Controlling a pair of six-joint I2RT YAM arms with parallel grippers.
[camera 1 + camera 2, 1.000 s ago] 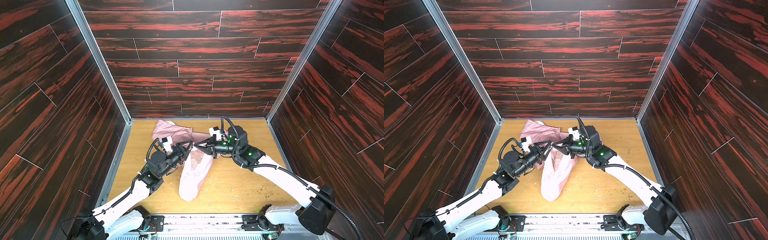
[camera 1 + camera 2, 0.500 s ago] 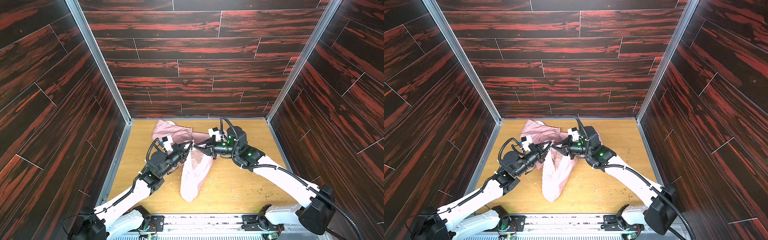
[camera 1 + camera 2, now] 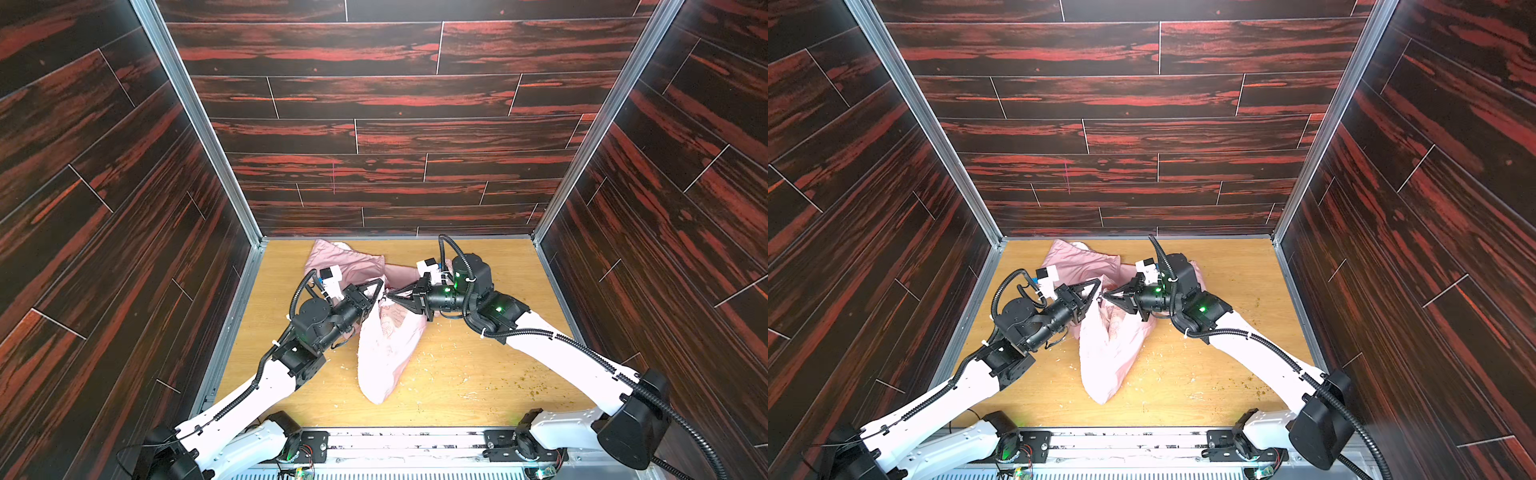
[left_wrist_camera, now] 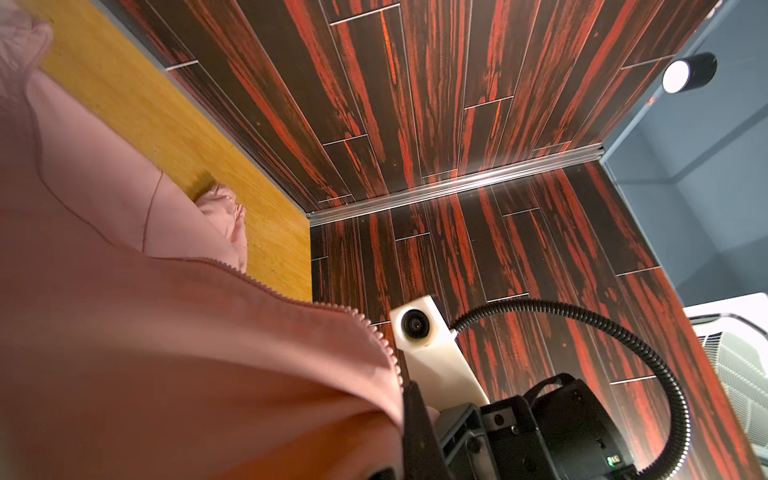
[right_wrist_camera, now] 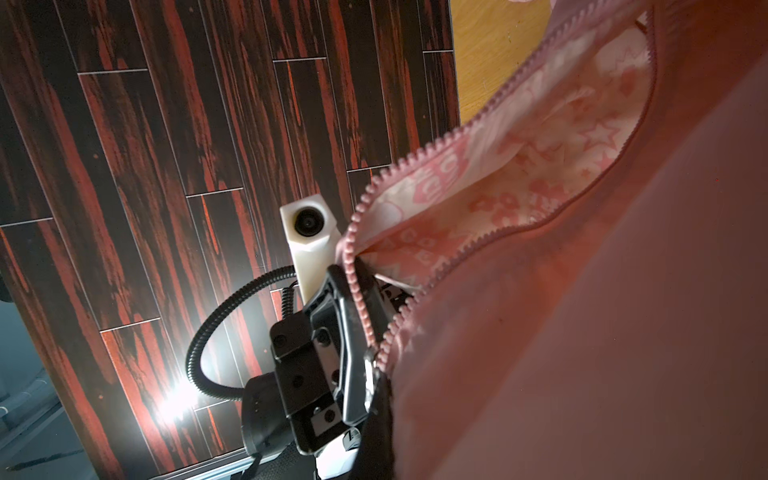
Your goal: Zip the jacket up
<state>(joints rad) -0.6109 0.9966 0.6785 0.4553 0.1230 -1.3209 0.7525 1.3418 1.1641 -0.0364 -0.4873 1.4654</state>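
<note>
The light-pink jacket point(image 3: 386, 353) point(image 3: 1104, 357) lies crumpled mid-table, its front hanging open and the paler patterned lining point(image 5: 519, 166) showing. My left gripper point(image 3: 380, 286) point(image 3: 1099, 286) is shut on one zipper edge. In the left wrist view, pink fabric point(image 4: 166, 353) and zipper teeth point(image 4: 376, 332) drape over that gripper point(image 4: 409, 388). My right gripper point(image 3: 389, 296) point(image 3: 1105, 296) point(image 5: 376, 399) faces it tip to tip. It is shut on the jacket at the zipper, by a small metal zipper part point(image 5: 368, 368). The right wrist view also shows the left gripper point(image 5: 353, 274) pinching the teeth.
The wooden table point(image 3: 478, 365) is boxed in by dark red-streaked panel walls point(image 3: 374, 137) at the back and both sides. Pale crumbs point(image 3: 449, 361) are scattered on the right half. A metal rail point(image 3: 395, 440) with the arm bases runs along the front edge.
My left gripper has gone from open to shut on the jacket's zipper edge. The right gripper stayed shut in place, and the jacket barely shifted.
</note>
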